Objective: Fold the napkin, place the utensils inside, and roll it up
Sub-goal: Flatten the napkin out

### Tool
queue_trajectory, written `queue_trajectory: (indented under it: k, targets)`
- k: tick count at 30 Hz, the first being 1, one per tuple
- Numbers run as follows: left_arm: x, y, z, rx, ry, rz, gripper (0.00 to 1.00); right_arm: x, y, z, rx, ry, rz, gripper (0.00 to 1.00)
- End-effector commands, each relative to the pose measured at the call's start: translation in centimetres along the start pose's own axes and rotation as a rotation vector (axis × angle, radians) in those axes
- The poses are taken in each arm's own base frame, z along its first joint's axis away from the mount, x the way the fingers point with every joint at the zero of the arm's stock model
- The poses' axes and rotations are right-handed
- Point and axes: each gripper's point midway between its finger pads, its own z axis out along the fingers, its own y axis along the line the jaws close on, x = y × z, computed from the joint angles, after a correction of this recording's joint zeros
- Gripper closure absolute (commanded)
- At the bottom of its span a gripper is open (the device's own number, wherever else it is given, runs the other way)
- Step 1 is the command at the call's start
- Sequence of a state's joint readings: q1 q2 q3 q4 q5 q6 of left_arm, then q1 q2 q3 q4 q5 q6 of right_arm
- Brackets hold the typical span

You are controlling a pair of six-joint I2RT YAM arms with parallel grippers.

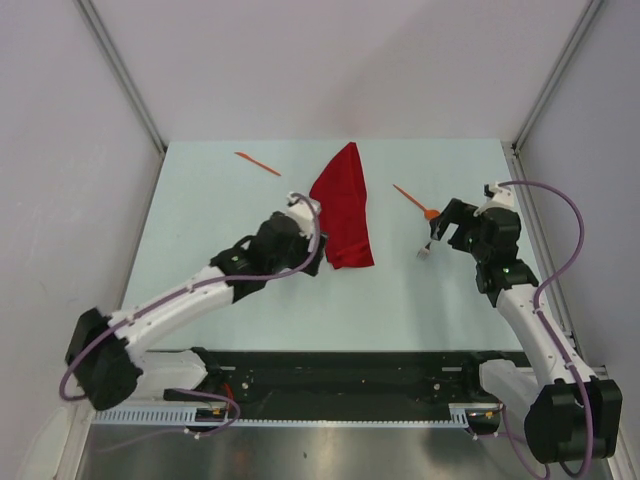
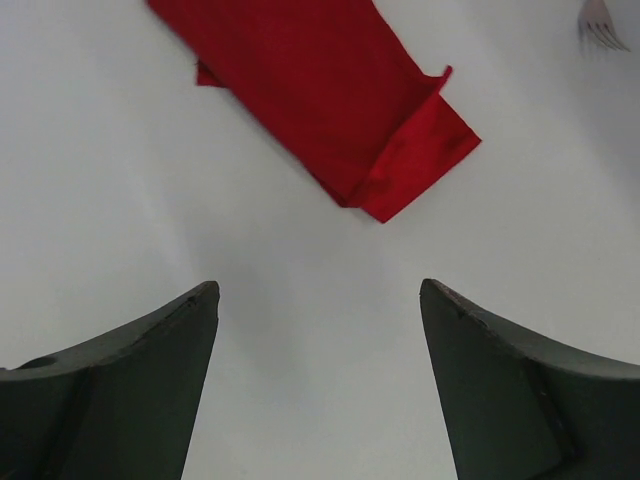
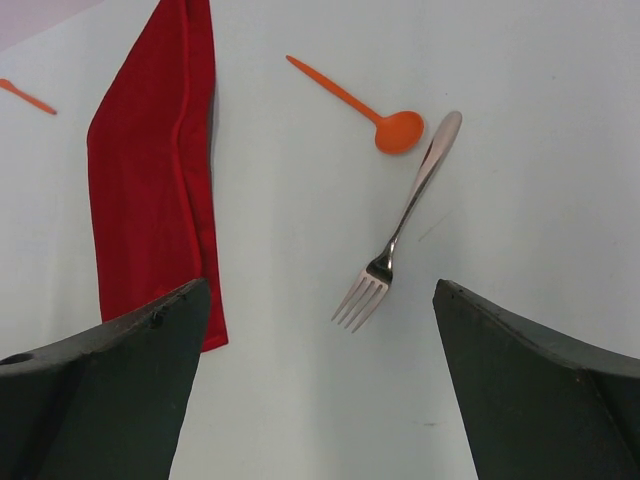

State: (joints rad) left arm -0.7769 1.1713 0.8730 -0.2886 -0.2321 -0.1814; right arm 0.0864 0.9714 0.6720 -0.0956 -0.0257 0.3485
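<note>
The red napkin (image 1: pixel 343 207) lies folded into a long strip at the table's middle back; it also shows in the left wrist view (image 2: pixel 320 95) and the right wrist view (image 3: pixel 155 170). The orange knife-like stick (image 1: pixel 258 163) lies far left of it, and shows small in the right wrist view (image 3: pixel 28 97). The orange spoon (image 1: pixel 414 201) and the silvery fork (image 1: pixel 430 246) lie right of the napkin, both plain in the right wrist view: spoon (image 3: pixel 370 112), fork (image 3: pixel 400 230). My left gripper (image 1: pixel 310 240) is open and empty by the napkin's near left edge. My right gripper (image 1: pixel 447 225) is open and empty just right of the fork.
Grey walls with metal rails (image 1: pixel 120 70) enclose the pale table (image 1: pixel 200 220) on the left, back and right. A black rail (image 1: pixel 340 375) runs along the near edge between the arm bases.
</note>
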Motion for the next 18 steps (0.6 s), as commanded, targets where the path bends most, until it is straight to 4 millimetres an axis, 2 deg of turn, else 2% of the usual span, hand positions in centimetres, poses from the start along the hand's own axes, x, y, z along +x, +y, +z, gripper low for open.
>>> queue_trajectory:
  k: [1,2,3,5,6,8,10,11,12,13,14,16,18]
  targets:
    - [-5.3,-5.5,2.9,0.119,-0.105,0.144,0.16,-0.8,0.5,-0.5,-0.018,-0.008,0.023,0.0]
    - [-4.3,-6.9,4.5,0.145,-0.067,0.187,0.18,-0.6,0.5,-0.4,-0.019,-0.004,0.024,0.0]
    - [-5.2,-8.3,5.1,0.194,-0.079,0.22,0.19,-0.5,0.3,-0.4,-0.016,0.001,0.026,0.0]
    - [-6.2,-9.9,6.2,0.239,-0.098,0.264,0.2,-0.2,0.2,-0.4,-0.015,0.012,0.027,0.0]
    - [-5.0,-10.5,7.8,0.258,-0.061,0.29,0.2,-0.1,0.2,-0.4,-0.016,0.016,0.029,0.0]
    - [-5.5,-11.2,9.1,0.271,-0.062,0.318,0.24,-0.2,0.0,-0.4,-0.012,0.016,0.031,0.0]
    - [-4.4,-11.7,10.8,0.28,-0.023,0.338,0.28,-0.2,0.0,-0.5,-0.017,0.016,0.034,0.0]
    - [-5.2,-12.1,11.2,0.286,-0.036,0.345,0.31,-0.3,0.1,-0.6,-0.021,0.014,0.036,0.0]
    - [-4.0,-12.5,12.3,0.299,-0.004,0.353,0.32,-0.3,0.0,-0.6,-0.023,0.015,0.036,0.0]
    - [-3.9,-12.7,12.7,0.303,0.004,0.357,0.33,-0.2,0.0,-0.6,-0.026,0.018,0.037,0.0]
    - [-4.6,-13.0,13.0,0.304,-0.004,0.356,0.33,-0.2,0.0,-0.6,-0.027,0.018,0.037,0.0]
    - [-3.6,-12.9,14.4,0.289,0.03,0.365,0.35,-0.2,0.0,-0.6,-0.031,0.021,0.041,0.0]
    - [-3.7,-12.7,15.1,0.269,0.033,0.366,0.36,-0.2,0.0,-0.6,-0.035,0.025,0.045,0.0]
